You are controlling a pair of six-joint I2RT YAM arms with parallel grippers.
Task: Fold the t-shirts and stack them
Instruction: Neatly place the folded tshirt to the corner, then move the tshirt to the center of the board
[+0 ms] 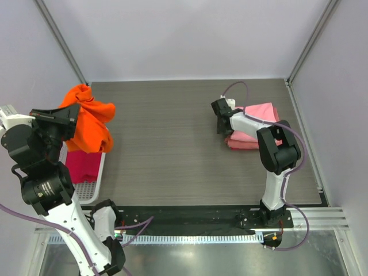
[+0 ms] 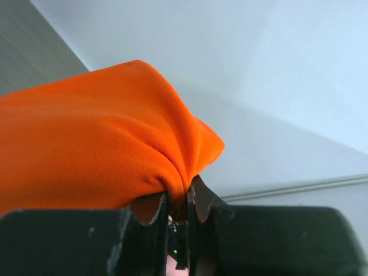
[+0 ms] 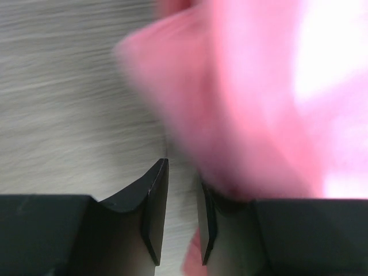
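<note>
My left gripper is raised at the far left and shut on a fold of the bright orange t-shirt, which hangs bunched over the basket. In the left wrist view the orange t-shirt is pinched between the jaws of the left gripper. A magenta-crimson t-shirt lies in the basket. Folded light pink t-shirts are stacked at the right. My right gripper sits low at the stack's left edge. In the right wrist view the right gripper has its jaws almost closed with only table between them, and blurred pink cloth touches the right finger.
A white lattice plastic basket stands at the table's left edge under the orange t-shirt. Grey walls with metal posts close in the table at the back and sides. A purple cable loops over the right arm near the pink stack.
</note>
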